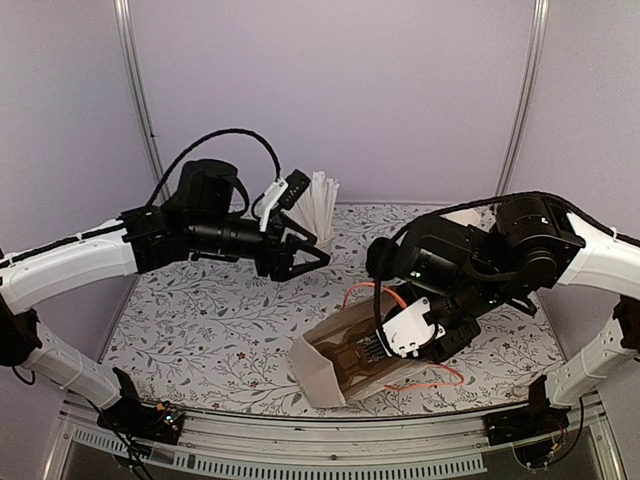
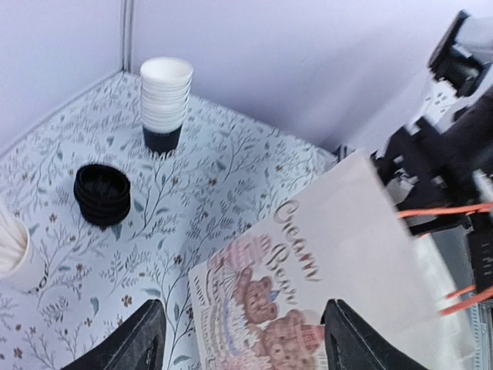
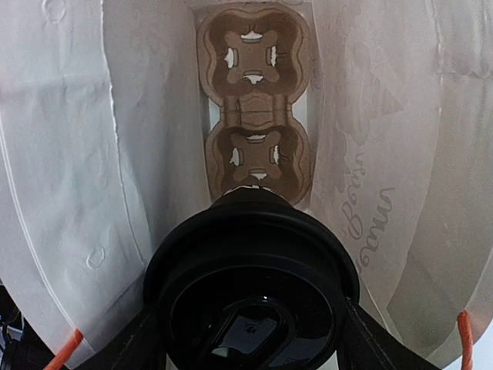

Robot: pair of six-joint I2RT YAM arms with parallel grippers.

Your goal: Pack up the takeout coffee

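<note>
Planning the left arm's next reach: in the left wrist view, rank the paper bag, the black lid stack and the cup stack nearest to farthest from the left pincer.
1. Paper bag, just in front of the left pincer.
2. Black lid stack, ahead on the left.
3. Cup stack, farthest, towards the back wall.

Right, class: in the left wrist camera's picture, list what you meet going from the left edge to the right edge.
White cup of straws → stack of black lids → stack of lidless cups → printed paper bag → right arm.
</note>
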